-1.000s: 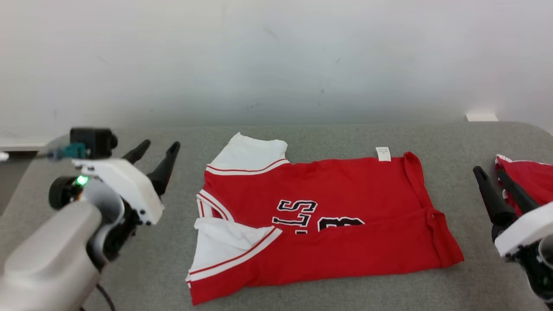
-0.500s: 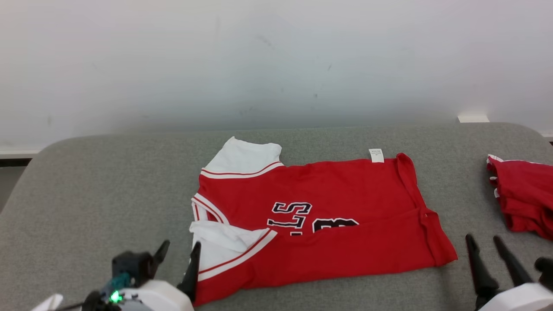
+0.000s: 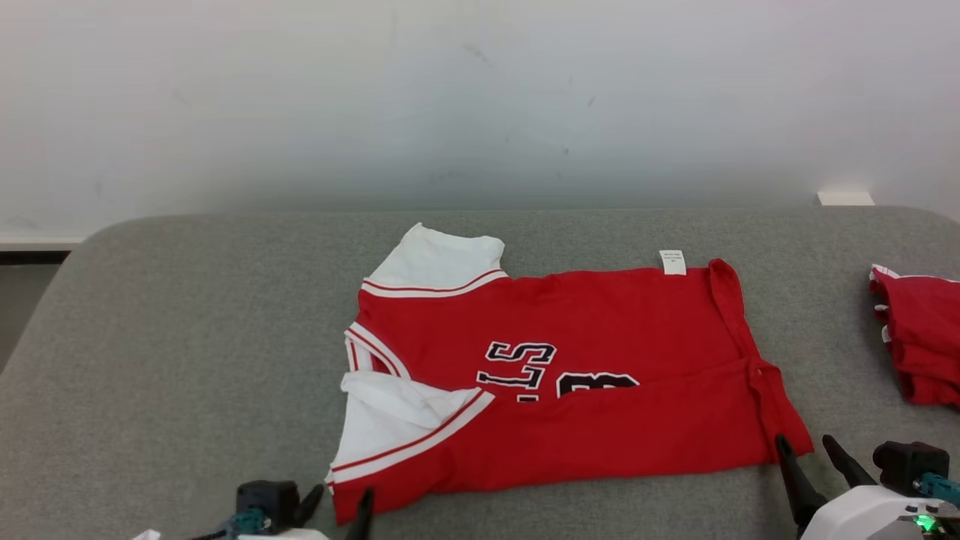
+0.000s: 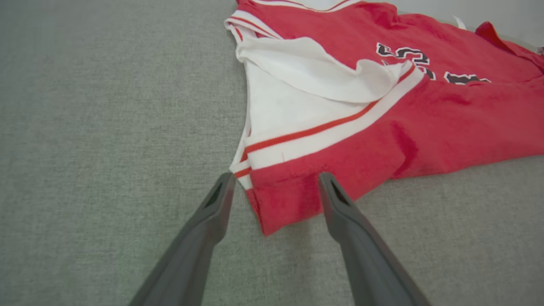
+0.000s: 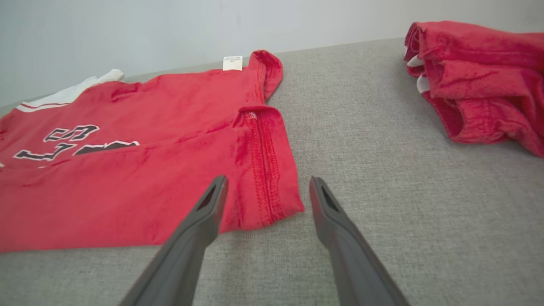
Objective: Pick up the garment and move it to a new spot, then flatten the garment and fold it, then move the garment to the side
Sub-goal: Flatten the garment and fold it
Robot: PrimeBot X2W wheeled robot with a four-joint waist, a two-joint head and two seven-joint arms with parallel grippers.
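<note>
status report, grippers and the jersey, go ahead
Both open: left gripper at near-left corner of jersey, right gripper at near-right corner. Part-folded, flat on grey table, not gripped. Far right, other red garment, clear.

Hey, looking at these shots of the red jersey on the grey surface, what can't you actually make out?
- Lettering on the jersey: in the head view, its lower part is hidden under the folded-up red flap.
- Label at the jersey's far edge: in the head view, the print is too small to read.
- Second red garment: in the head view, it is cut off by the right edge.
</note>
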